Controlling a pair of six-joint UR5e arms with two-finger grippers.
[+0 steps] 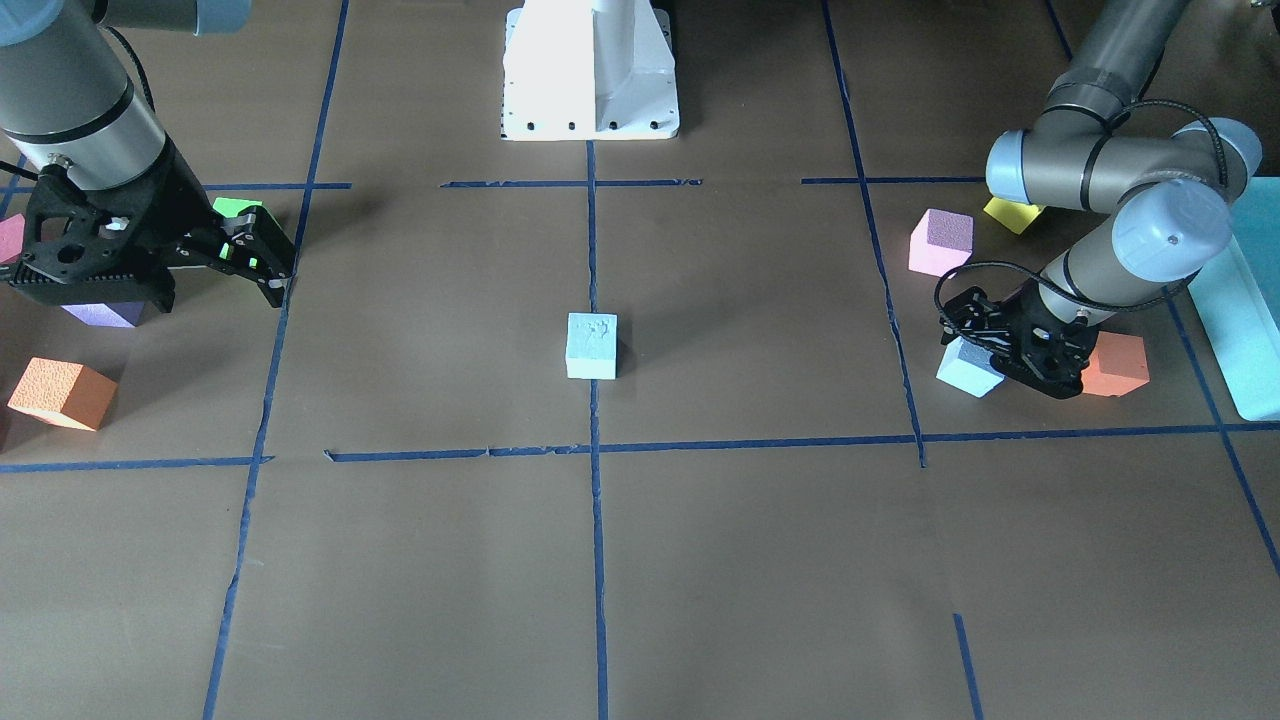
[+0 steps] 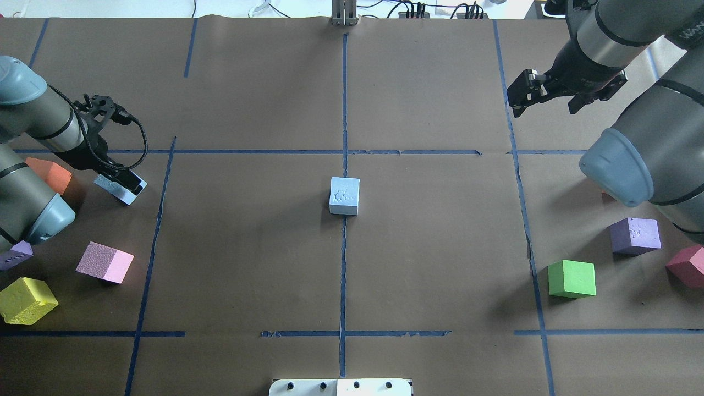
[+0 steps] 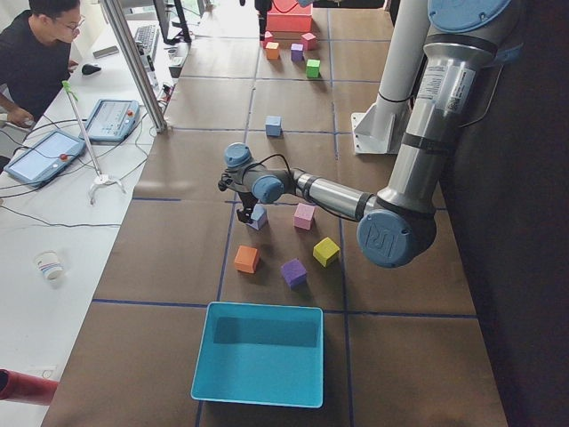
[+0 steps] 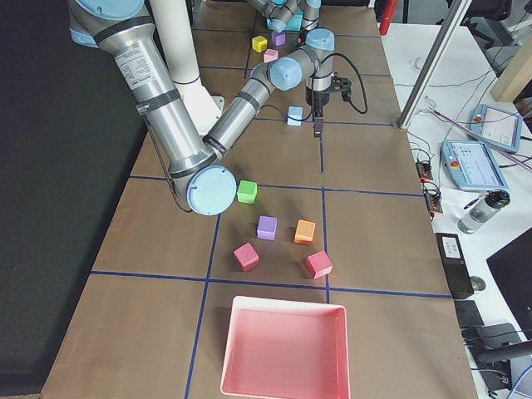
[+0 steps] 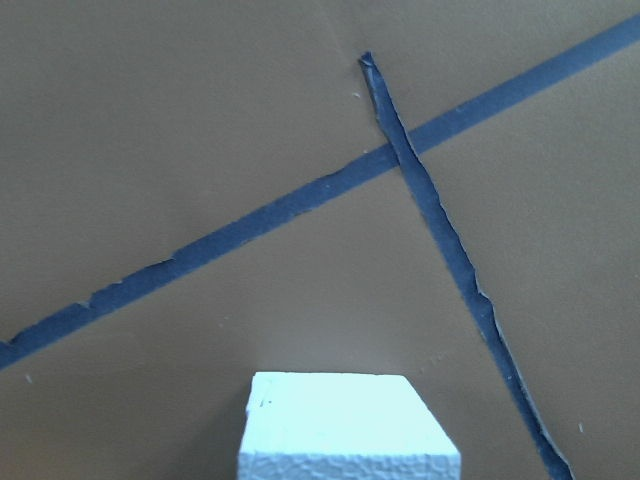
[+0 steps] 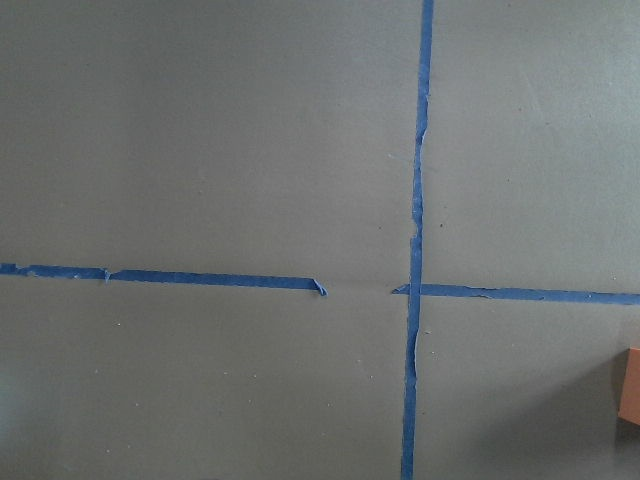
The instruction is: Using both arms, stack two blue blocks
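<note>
Premises: robotics laboratory. Evidence: a table (image 2: 247, 247) papered brown and gridded in blue tape (image 2: 344, 264). Left arm (image 3: 418, 133) and right arm (image 4: 158, 100) reach over the table, and a white pedestal (image 1: 590, 70) stands at its edge. Beside the table is a bench with control tablets (image 3: 43, 156), loose cables (image 3: 53, 191) and a seated operator (image 3: 40, 53).

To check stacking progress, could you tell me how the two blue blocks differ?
The centre blue block sits on the middle tape line; the side blue block lies beside an orange cube on the robot's left. Nothing touches the centre blue block; the left gripper is at the side blue block, its grip unclear. Both are pale blue cubes of like size.
</note>
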